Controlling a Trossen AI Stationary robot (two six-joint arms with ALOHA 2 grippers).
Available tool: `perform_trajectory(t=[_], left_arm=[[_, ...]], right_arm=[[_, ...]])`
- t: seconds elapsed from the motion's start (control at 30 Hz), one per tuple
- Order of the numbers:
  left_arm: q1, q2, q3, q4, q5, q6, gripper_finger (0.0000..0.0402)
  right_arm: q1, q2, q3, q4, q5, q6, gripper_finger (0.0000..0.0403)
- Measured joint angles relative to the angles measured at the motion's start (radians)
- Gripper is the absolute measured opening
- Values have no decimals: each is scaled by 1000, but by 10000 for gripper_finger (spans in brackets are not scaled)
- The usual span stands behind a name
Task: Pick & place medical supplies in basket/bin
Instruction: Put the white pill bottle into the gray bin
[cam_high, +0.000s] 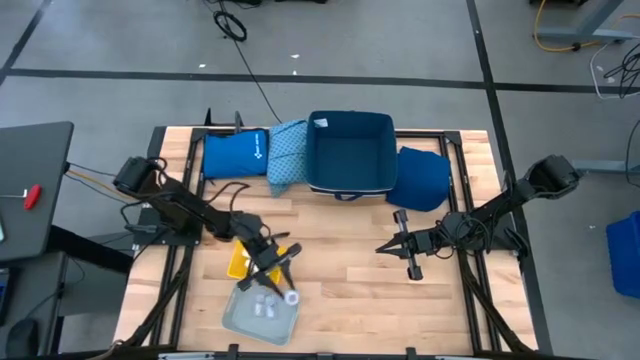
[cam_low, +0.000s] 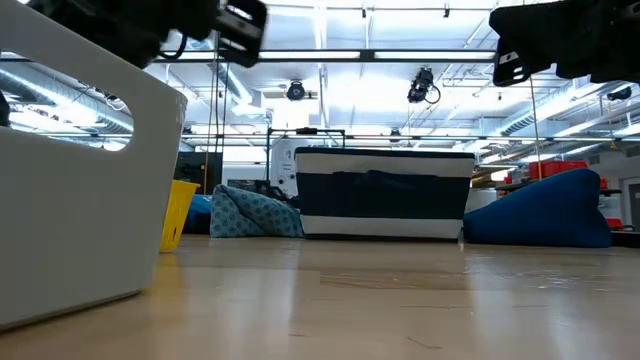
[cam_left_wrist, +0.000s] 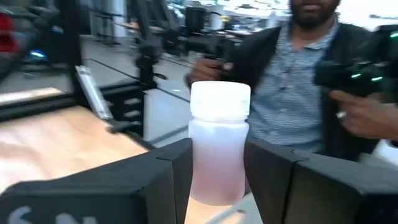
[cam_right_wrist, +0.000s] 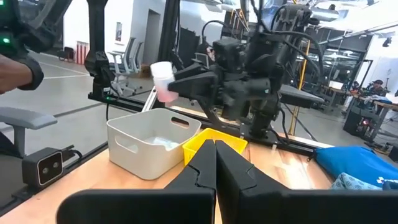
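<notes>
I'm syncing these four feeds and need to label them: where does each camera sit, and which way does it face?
High view: overhead, facing straight down; both arms, left gripper above the white bin.
Low view: tabletop level, facing the navy basket; arms overhead.
Left wrist view: between its fingers, which hold a white-capped bottle; a person beyond.
Right wrist view: behind the shut right gripper, facing the left arm.
Shared: bottle and white bin show in high and right wrist views.
</notes>
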Motion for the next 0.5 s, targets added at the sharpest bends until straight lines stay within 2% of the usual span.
perform_trajectory(t=[0.2,0.5], left_arm=[[-70,-7,-56,-20,20,-49,129],[-122,-6,-89,-197,-100,-58,129]], right_arm=[[-19,0,0,-5,-15,52,0],[-58,0,0,-11,-24,73,0]])
